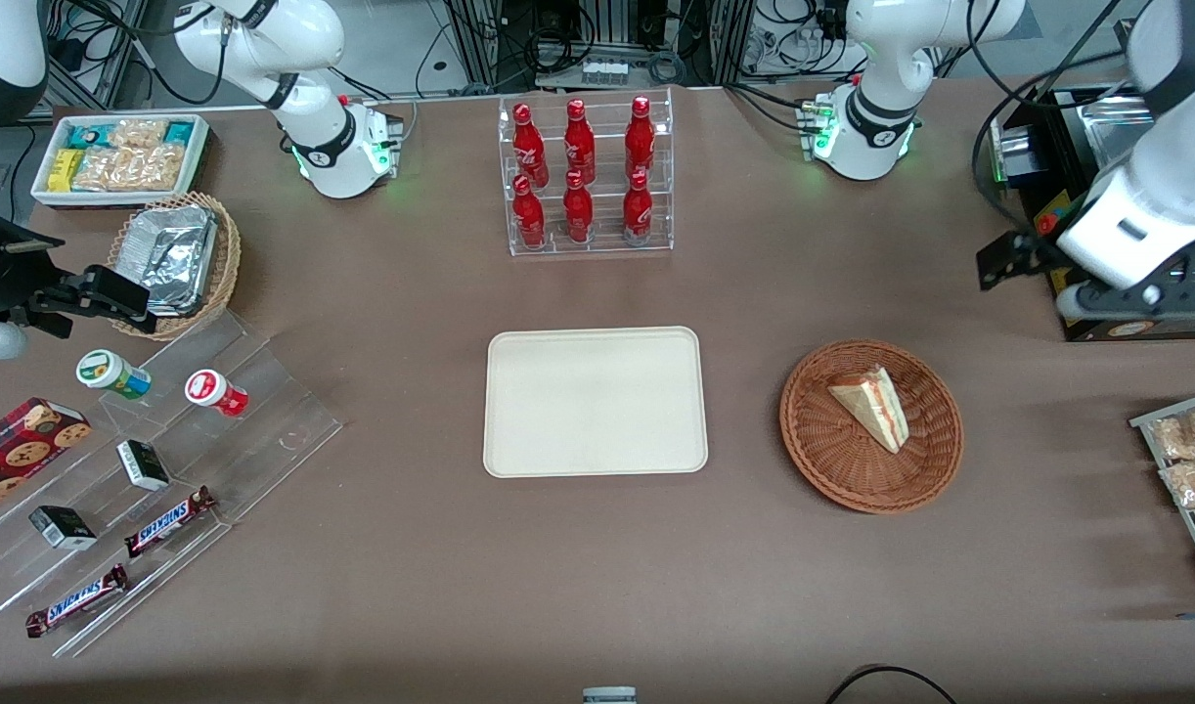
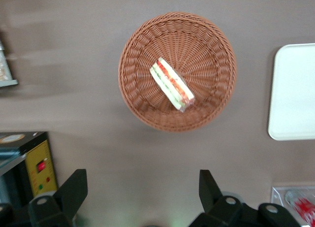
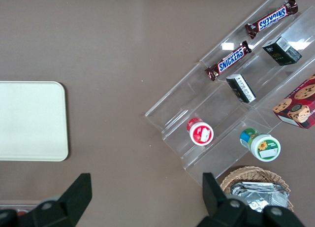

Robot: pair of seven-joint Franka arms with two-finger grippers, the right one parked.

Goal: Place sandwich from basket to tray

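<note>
Here your sandwich lies in the basket, beside the bare tray. The wrist view shows you the gripper, fingers spread wide and holding nothing, hovering high over the table near the basket.

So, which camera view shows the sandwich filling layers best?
The left wrist view: the sandwich in the basket shows its red and green layers, beneath the open gripper. The front view shows it smaller; the right wrist view misses it.
</note>
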